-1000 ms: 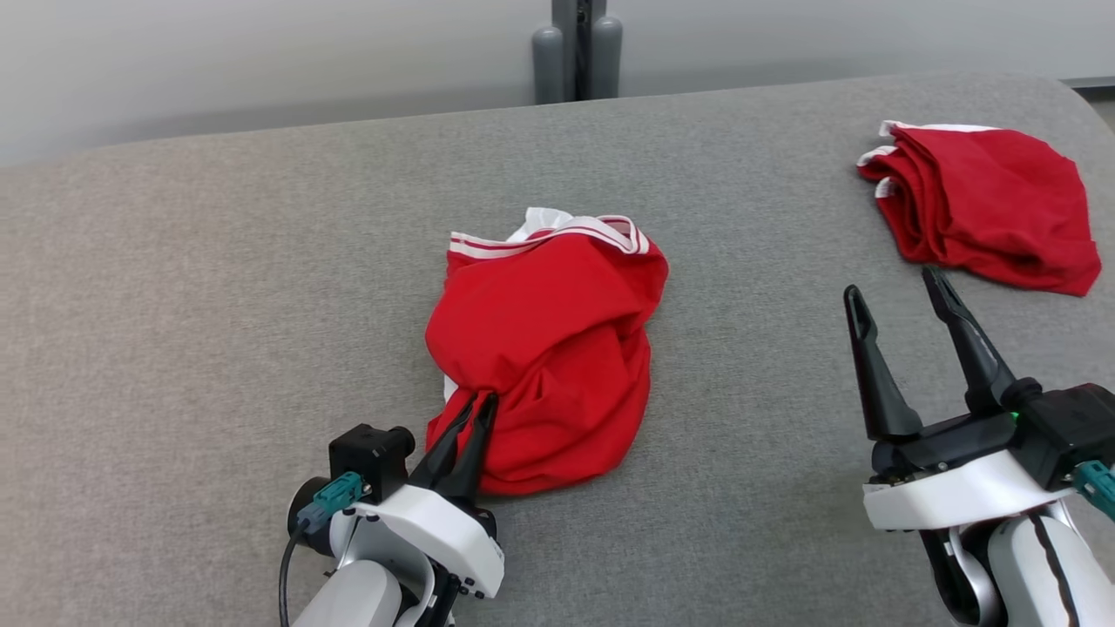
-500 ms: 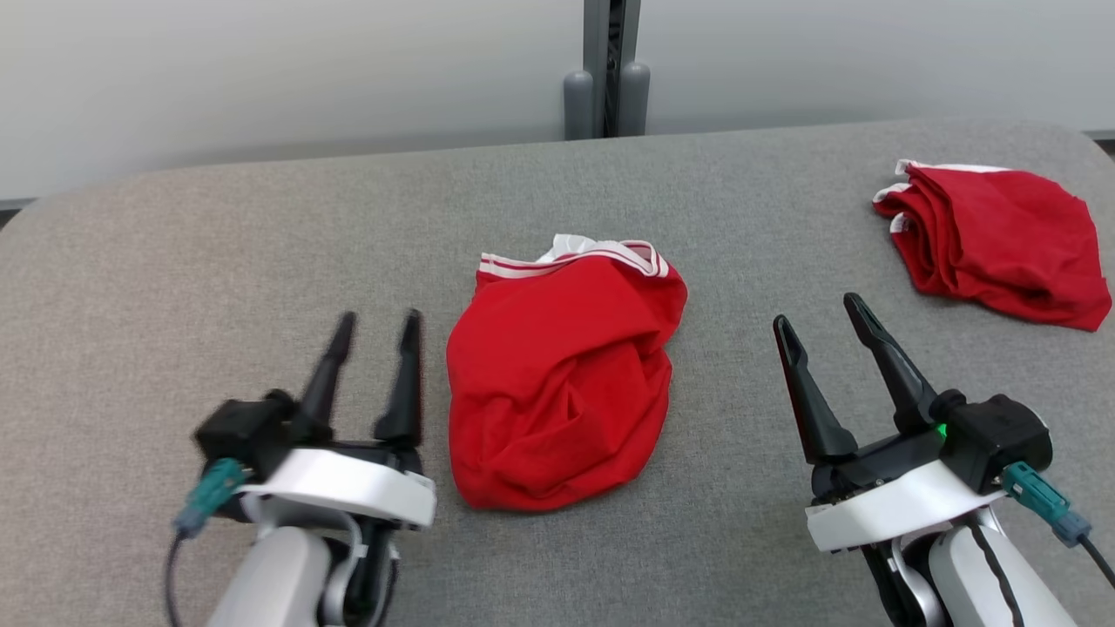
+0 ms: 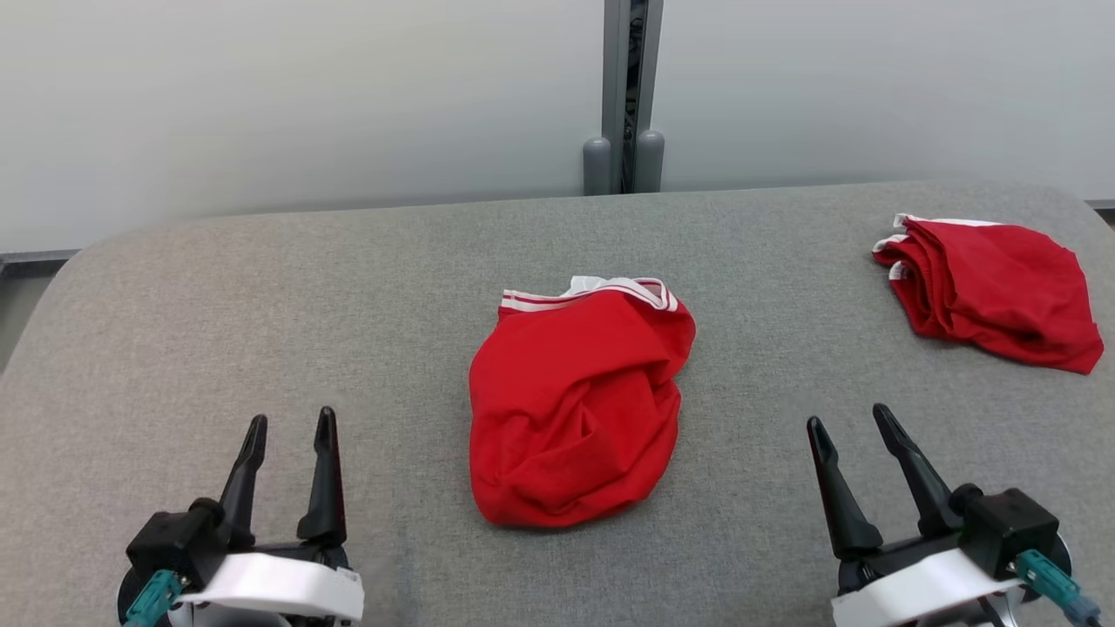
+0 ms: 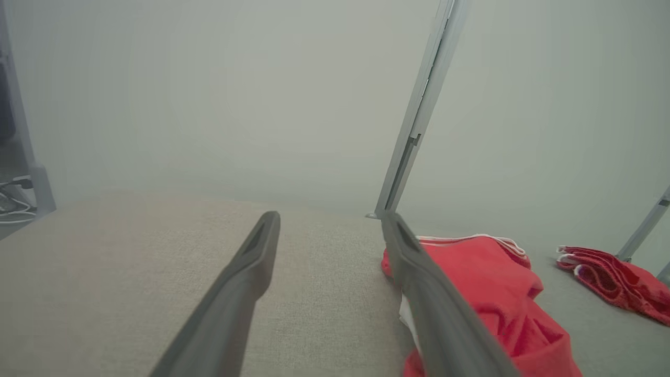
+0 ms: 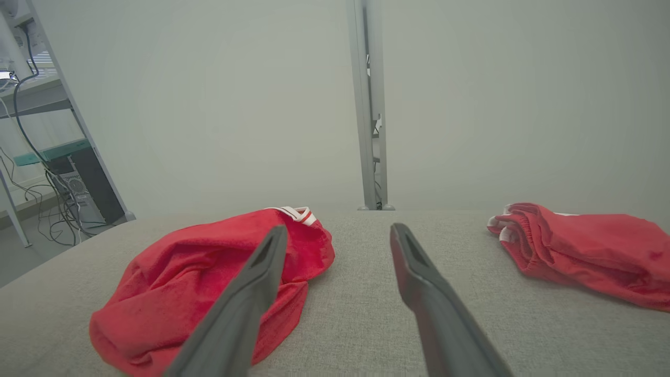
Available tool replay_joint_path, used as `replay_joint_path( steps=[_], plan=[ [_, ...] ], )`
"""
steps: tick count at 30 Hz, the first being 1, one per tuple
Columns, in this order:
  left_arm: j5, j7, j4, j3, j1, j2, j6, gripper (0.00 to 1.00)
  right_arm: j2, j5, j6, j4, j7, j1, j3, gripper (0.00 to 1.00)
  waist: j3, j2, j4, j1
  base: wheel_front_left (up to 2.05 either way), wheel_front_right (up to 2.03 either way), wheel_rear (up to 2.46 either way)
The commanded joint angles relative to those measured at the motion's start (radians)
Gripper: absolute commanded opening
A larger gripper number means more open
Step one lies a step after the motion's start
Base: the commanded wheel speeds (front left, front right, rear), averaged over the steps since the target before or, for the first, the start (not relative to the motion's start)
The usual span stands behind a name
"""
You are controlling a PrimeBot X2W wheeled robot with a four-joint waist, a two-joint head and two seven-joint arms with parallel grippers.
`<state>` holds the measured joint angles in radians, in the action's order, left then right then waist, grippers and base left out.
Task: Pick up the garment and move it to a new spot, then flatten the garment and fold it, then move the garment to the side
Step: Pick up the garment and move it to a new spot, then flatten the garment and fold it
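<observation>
— Directly in front of the post (image 3: 629, 96), what is the condition of the garment (image 3: 579, 418)?
— It lies on the grey pad (image 3: 261, 305) as a crumpled heap, with its white-striped band toward the post. Nothing holds it.
— State of the jaws?
— Left gripper (image 3: 292, 420): jaws spread and empty, nearer than the garment and left of the post, well apart from the heap. Right gripper (image 3: 848, 418): jaws spread and empty, right of the post, likewise clear.
— Progress?
— Judged from the layout, relocation appears complete. Flattening, folding and the move to the side remain. A second red garment (image 3: 993, 292), loosely folded, lies far right of the post.
— Change against one second ago?
— The left jaws were then pinched on the heap's near edge. They have since released and drawn back leftward. The right jaws were spread then, as now. The head camera has also tilted, so the overall shift is not garment movement.
</observation>
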<state>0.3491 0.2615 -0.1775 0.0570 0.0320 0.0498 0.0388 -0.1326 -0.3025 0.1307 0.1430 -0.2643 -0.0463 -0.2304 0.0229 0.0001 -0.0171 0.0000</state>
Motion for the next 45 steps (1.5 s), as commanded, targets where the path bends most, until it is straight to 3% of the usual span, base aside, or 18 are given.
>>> replay_joint_path(
  steps=[1, 32, 45],
  plan=[
    [-0.009, 0.004, -0.008, -0.013, -0.008, 0.003, 0.009, 1.0, -0.004, -0.002, 0.0, -0.001, -0.001, 0.013, 0.007, 1.0, -0.005, -0.0001, 0.003, 0.0, 0.0, 0.0, 0.0],
    [0.012, 0.004, -0.076, 0.002, 0.012, 0.002, 0.0, 1.0, -0.011, 0.0, 0.0, -0.001, -0.001, 0.029, -0.003, 1.0, -0.01, -0.0001, 0.005, 0.0, 0.0, 0.0, 0.0],
    [-0.077, 0.004, -0.187, 0.001, 0.182, 0.002, 0.05, 1.0, -0.029, 0.008, 0.0, -0.024, -0.001, -0.024, -0.013, 1.0, 0.082, -0.0001, -0.008, 0.0, 0.0, 0.0, 0.0]
  ],
)
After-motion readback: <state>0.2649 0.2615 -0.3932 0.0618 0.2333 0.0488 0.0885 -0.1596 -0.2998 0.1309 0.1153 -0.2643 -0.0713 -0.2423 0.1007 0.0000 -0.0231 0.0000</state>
